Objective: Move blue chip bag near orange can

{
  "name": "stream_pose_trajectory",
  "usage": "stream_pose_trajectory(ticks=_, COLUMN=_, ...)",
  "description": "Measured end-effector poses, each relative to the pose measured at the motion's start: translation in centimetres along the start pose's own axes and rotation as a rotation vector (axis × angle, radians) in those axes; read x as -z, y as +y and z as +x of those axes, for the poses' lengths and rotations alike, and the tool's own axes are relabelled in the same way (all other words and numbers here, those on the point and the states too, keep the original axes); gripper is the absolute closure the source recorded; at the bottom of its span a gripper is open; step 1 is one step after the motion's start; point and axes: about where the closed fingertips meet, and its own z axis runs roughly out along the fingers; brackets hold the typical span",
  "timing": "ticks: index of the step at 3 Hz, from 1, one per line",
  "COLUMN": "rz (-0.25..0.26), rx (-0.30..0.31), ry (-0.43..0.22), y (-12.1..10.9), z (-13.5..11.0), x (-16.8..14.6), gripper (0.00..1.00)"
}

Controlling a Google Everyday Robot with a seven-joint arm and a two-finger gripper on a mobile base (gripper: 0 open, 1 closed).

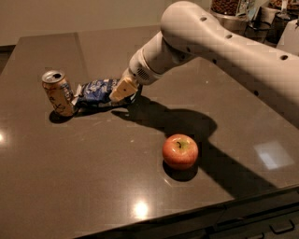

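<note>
The orange can (58,93) stands at the left of the dark table and leans slightly. The blue chip bag (96,89) lies on the table just right of the can, its left end touching or almost touching it. My gripper (123,90) is at the bag's right end, low over the table, and is open at that end of the bag. The arm (210,42) reaches in from the upper right and casts a shadow across the table.
A red apple (180,151) sits on the table to the front right of the bag, apart from it. The table's front edge (187,210) runs below the apple. Containers stand beyond the table at the upper right (229,7).
</note>
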Motion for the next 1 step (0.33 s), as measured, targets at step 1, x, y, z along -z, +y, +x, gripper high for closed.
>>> stream_pose_trajectory(ticks=1, rz=-0.002, rx=0.001, ry=0.0, y=0.09, z=-0.04, x=-0.1, gripper=0.0)
